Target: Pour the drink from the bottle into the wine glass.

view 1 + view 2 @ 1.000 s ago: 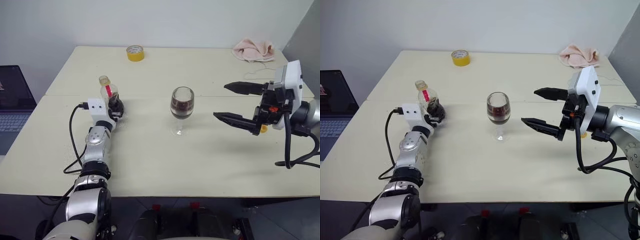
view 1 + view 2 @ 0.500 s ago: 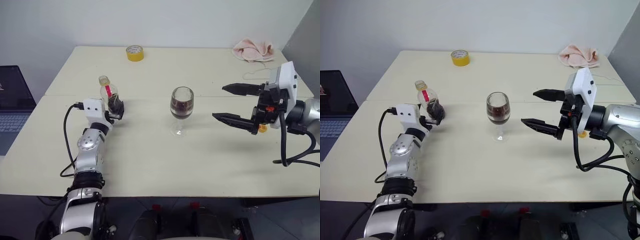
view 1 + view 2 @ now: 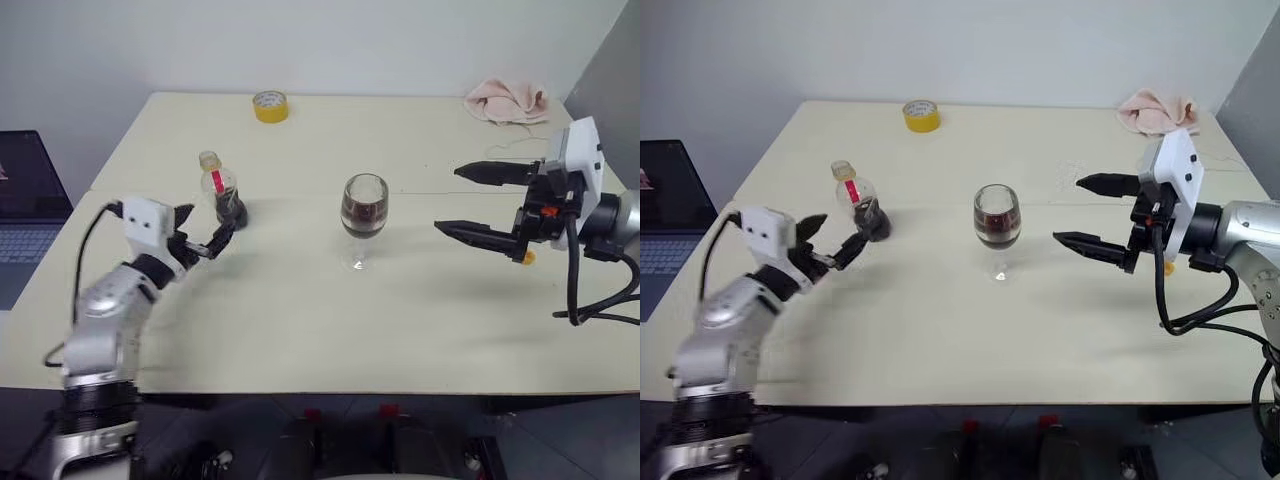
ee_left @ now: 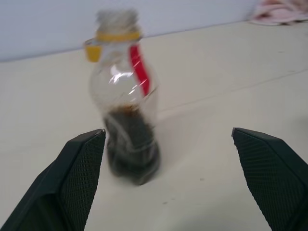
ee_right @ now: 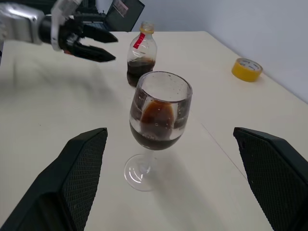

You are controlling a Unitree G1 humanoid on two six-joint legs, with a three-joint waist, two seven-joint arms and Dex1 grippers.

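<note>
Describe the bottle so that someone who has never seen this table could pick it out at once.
Start at the pale table and look along the seam across its middle. Left of the wine glass, just past the left gripper's open fingers, stands the bottle, upright. It is clear plastic with a red label strip, dark drink at the bottom and no stem.

Yellow tape roll (image 3: 270,105), pink cloth (image 3: 507,100), laptop (image 3: 25,215), table (image 3: 400,330)

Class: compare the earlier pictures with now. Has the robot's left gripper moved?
Yes. The left gripper, open, has swung left and risen a little by the bottle, which stands where it was on the table.
</note>
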